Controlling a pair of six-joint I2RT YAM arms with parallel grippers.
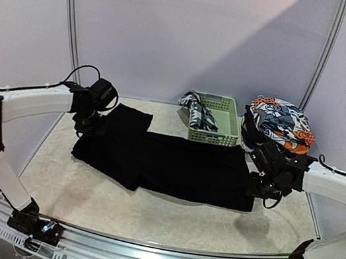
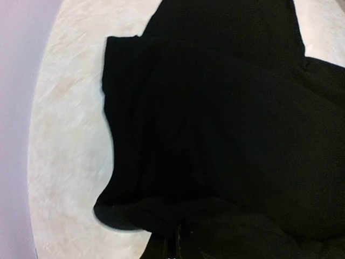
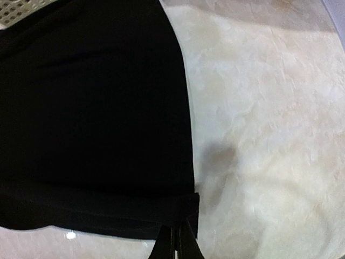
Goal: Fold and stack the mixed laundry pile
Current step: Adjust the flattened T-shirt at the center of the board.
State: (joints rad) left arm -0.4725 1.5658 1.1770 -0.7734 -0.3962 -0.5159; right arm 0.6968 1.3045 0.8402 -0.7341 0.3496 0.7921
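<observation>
The large black cloth (image 1: 174,163) lies spread across the middle of the table, with a folded flap at its left end. My left gripper (image 1: 87,126) is at the cloth's far left edge. In the left wrist view its jaws (image 2: 178,244) are together on a bunched fold of the black cloth (image 2: 215,118). My right gripper (image 1: 258,188) is at the cloth's right end. In the right wrist view it (image 3: 178,244) is shut on the hem corner of the cloth (image 3: 91,108). The checked shirt (image 1: 196,110) hangs over the basket's left rim. The orange-blue-white printed pieces (image 1: 281,122) are piled at the back right.
The pale green slotted basket (image 1: 234,123) stands at the back centre, just behind the cloth; its corner shows in the right wrist view (image 3: 16,11). Bare pale tabletop (image 1: 144,218) lies in front of the cloth. Metal frame posts rise behind the table.
</observation>
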